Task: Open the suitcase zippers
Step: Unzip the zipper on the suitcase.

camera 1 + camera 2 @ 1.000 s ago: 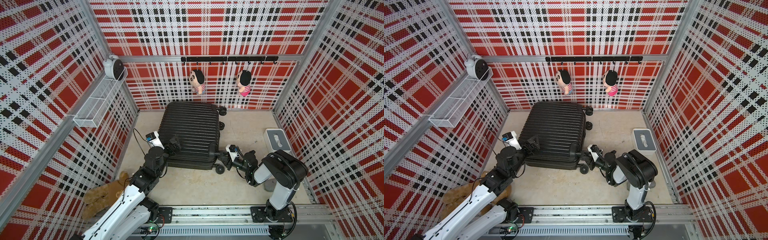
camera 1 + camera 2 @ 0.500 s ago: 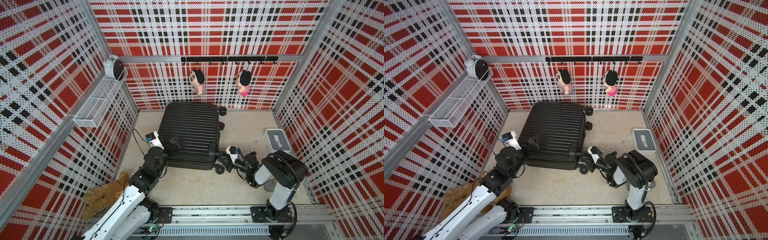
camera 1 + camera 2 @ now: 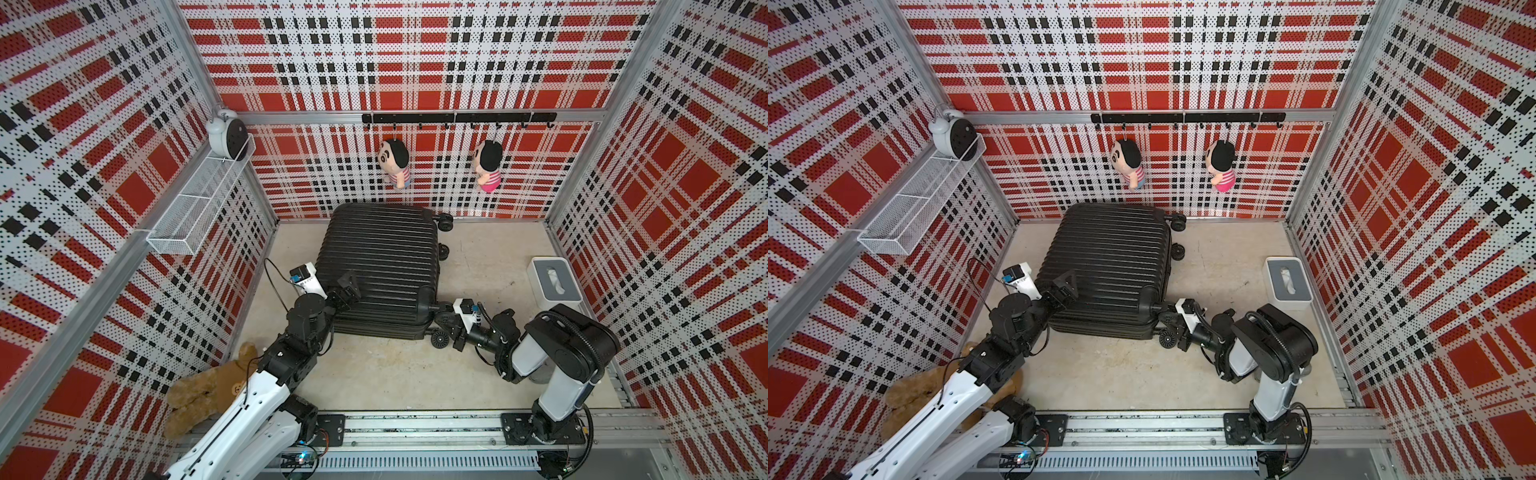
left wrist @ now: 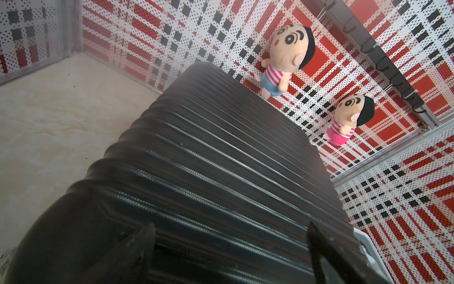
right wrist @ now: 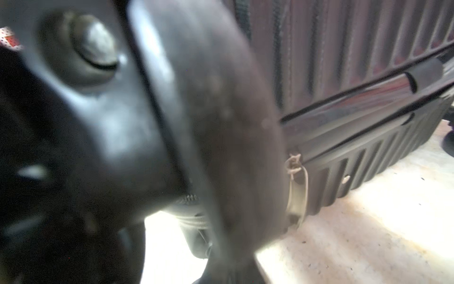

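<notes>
The black ribbed suitcase (image 3: 382,257) (image 3: 1113,257) lies flat on the floor near the back wall. My left gripper (image 3: 348,291) (image 3: 1065,289) rests over its near left corner, open, with bare shell (image 4: 221,147) between the fingers (image 4: 147,231). My right gripper (image 3: 441,321) (image 3: 1165,321) is shut at the near right corner, just above a spinner wheel (image 3: 439,340). In the right wrist view that blurred wheel (image 5: 208,123) hides most of the gripper (image 5: 228,270). A short stretch of the zippers' track (image 5: 190,221) shows beside it; whether anything is pinched stays hidden.
A grey and white tissue box (image 3: 555,284) stands by the right wall. A brown teddy bear (image 3: 208,386) lies near the left arm's base. Two plush dolls (image 3: 395,162) hang on the back wall. A beige cord (image 5: 298,186) hangs off the suitcase's side.
My right gripper has closed at the suitcase's near right corner and edged slightly toward the front. The left arm and the suitcase have stayed put.
</notes>
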You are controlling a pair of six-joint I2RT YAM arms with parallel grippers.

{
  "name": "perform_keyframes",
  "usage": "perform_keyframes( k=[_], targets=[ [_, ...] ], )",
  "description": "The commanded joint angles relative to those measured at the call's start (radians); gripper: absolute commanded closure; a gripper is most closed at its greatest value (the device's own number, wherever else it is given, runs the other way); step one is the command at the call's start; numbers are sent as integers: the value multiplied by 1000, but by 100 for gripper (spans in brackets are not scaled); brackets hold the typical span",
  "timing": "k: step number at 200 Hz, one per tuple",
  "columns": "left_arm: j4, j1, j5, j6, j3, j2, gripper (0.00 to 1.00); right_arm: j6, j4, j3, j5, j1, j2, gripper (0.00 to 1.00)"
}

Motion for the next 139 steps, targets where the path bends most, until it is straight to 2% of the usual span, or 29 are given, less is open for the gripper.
perform_keyframes(
  k=[1, 66, 108, 139],
  targets=[
    [-127, 13, 2, -13, -39, -2, 2, -36, 45, -19, 18, 27, -59, 100],
    [-199, 70, -28, 3, 20, -20, 2, -120, -183, -27, 138, 117, -175, 100],
    [-216, 204, 40, 16, 44, -33, 2, -142, -275, -28, 167, 151, -232, 100],
    [-181, 376, 151, 5, 35, -35, 2, -147, -345, -36, 192, 177, -292, 100]
  ],
)
